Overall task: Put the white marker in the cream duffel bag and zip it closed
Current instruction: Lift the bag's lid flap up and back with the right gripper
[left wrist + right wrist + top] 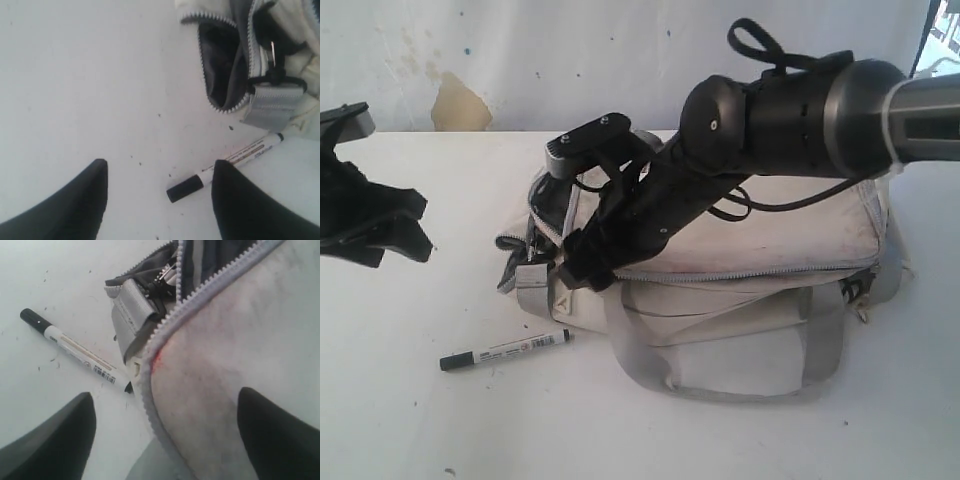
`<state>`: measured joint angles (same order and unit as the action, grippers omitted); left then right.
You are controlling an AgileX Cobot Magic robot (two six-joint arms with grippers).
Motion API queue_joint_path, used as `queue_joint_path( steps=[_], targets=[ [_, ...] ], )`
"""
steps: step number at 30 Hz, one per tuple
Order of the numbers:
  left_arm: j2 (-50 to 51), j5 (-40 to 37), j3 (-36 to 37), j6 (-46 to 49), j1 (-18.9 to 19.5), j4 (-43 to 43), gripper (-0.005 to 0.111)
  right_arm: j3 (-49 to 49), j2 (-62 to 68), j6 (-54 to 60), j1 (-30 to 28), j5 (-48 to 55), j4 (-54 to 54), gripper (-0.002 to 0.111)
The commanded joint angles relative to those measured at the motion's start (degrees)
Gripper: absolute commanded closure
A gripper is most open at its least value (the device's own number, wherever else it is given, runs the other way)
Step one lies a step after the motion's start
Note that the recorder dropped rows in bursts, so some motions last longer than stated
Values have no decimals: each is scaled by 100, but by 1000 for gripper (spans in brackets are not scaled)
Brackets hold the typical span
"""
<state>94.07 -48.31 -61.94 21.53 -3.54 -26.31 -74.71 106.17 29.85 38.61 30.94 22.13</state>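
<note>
Foreground: bare white tabletop, lightly speckled. On it lies the marker, flat, black cap pointing away from the bag and its tail end just beside the bag's left end. No pincer touches it.

Middle ground: the bag rests on the tabletop with its grey straps slack. At the end nearest the marker the zip gapes, and the left wrist view shows dark lining inside the opening. How far the zip is undone along the top cannot be told.

The right pincer is lowered over that same end of the bag. In its wrist view the right pincer stands wide, spanning the zip edge and cream fabric and gripping nothing; the marker lies to one side of it.

Further back and well to the left, the left pincer hangs above bare tabletop. Its wrist view shows the left pincer also wide and empty, with the marker partly hidden behind one finger.

Progress: early. The bag mouth is at least partly open, which suits insertion. Picking up the marker, placing it inside and closing the zip all remain to be done.
</note>
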Motion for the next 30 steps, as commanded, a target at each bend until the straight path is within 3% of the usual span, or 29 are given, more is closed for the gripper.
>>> queue_joint_path(
  steps=[1, 4, 7, 10, 11, 13, 16, 24, 30],
  targets=[
    [-192, 255, 415, 97, 4, 40, 43, 4, 168, 308, 73, -353, -84, 36],
    [-213, 387, 548, 97, 4, 40, 43, 4, 278, 331, 73, -478, -428, 40],
    [-213, 387, 548, 97, 4, 40, 43, 4, 326, 331, 73, -585, -917, 54],
    [-213, 336, 547, 180, 4, 83, 43, 4, 246, 240, 73, -563, -849, 78],
    [-213, 197, 547, 540, -9, 126, 43, 4, 124, 80, 73, -527, -760, 95],
    [-213, 124, 547, 935, -9, 129, 43, 4, -108, -122, 73, -531, -737, 108],
    [-213, 104, 547, 1195, -54, 129, 43, 4, -414, -316, 59, -761, -766, 108],
    [-109, 374, 547, 1937, -947, 108, 43, -7, -579, -552, -850, -1607, -766, 108],
    [256, 396, 547, 2122, -1122, 31, 31, -141, -805, -548, -1152, -2347, -780, 108]
  ],
)
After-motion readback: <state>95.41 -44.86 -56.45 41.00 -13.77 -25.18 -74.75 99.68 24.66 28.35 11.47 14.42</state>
